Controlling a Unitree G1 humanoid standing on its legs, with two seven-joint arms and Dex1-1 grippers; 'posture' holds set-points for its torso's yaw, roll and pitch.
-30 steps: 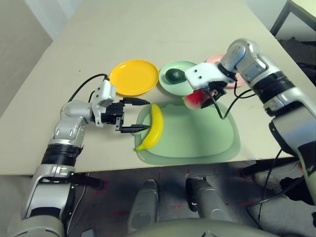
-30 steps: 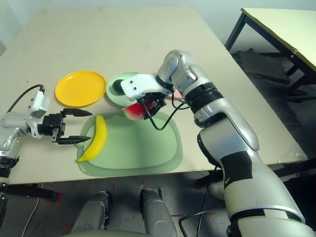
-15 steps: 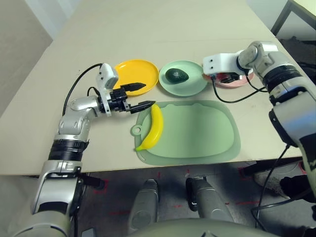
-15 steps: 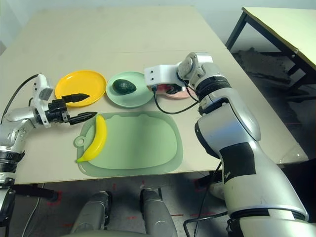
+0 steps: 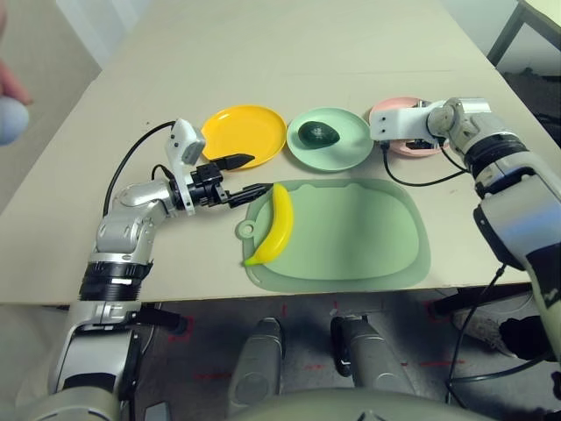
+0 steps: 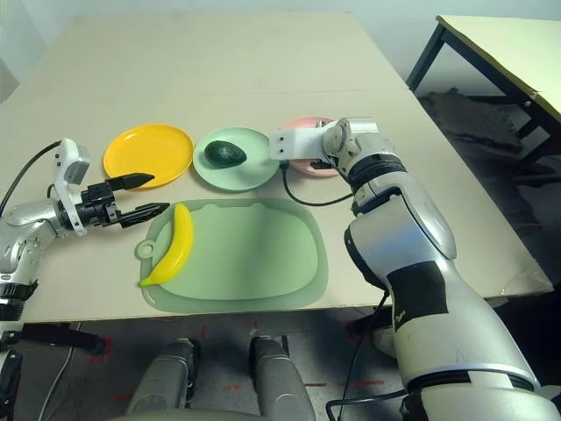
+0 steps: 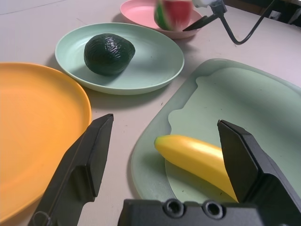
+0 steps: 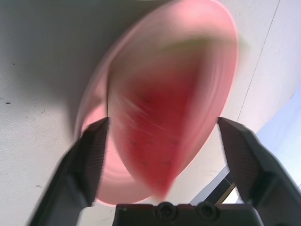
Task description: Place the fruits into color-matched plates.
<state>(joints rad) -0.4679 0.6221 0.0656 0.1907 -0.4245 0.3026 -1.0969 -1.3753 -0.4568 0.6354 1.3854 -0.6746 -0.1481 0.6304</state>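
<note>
Currently, the curved yellow toy banana [image 5: 273,225] is lying on the large pale green cutting mat [image 5: 351,237], near its ring-handle end. The left gripper [image 5: 244,175] is being held low over the table just beside the banana's upper tip, black fingers spread wide — one over the edge of the round yellow-orange plastic plate [image 5: 244,137], the other by the mat's edge. In the left wrist view the banana's tip [image 7: 195,157] is being framed between the spread fingers [image 7: 82,165], untouched.

The dark green egg-shaped toy avocado [image 5: 319,134] is resting in the round mint green plastic plate [image 5: 330,139]. Beside it, at the small round pink plastic plate [image 5: 407,139], the right gripper [image 8: 164,155] is being held with its fingers parted. The head views are showing little of what lies in that plate — the left wrist view is revealing the red toy watermelon wedge with green rind [image 7: 172,13] in it, and the right wrist view is showing the wedge [image 8: 164,122], blurred, between the open fingers, with no contact visible.
</note>
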